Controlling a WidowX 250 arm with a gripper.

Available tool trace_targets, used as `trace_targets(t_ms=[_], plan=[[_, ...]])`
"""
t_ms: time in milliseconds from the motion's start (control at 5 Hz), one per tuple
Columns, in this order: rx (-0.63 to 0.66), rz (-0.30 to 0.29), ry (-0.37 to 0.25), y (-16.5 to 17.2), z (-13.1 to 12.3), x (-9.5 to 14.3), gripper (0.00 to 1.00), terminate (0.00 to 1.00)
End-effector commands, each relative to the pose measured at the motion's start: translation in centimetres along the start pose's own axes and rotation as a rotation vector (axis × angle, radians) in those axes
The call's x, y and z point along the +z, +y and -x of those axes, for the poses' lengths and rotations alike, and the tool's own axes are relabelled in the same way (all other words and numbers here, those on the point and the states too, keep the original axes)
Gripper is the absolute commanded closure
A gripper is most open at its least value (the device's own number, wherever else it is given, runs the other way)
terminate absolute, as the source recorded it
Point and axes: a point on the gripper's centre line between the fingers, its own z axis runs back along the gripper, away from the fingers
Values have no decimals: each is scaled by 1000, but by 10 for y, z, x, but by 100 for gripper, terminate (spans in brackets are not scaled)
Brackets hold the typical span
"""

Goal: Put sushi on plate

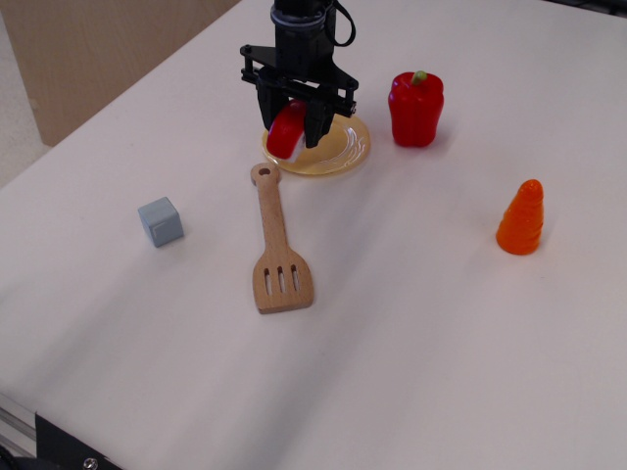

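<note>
The sushi, red on top with a little white base showing, is held between the fingers of my black gripper. The gripper is shut on it and hangs over the left part of the pale-yellow plate, which lies at the back of the white table. I cannot tell whether the sushi touches the plate. The gripper hides the plate's back left rim.
A red bell pepper stands just right of the plate. A wooden slotted spatula lies in front of the plate, its handle end near the rim. A grey cube sits to the left, an orange carrot to the right.
</note>
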Motion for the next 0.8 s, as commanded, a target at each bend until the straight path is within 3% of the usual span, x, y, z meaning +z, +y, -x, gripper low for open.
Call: trace_targets(t_ms=[0,400,600], plan=[[13,-54,-93,-9,24,33,0,0],[-38,-80,-63,-27,72,63,0,0],[-106,-45,-26,-44,106,73,0,0]])
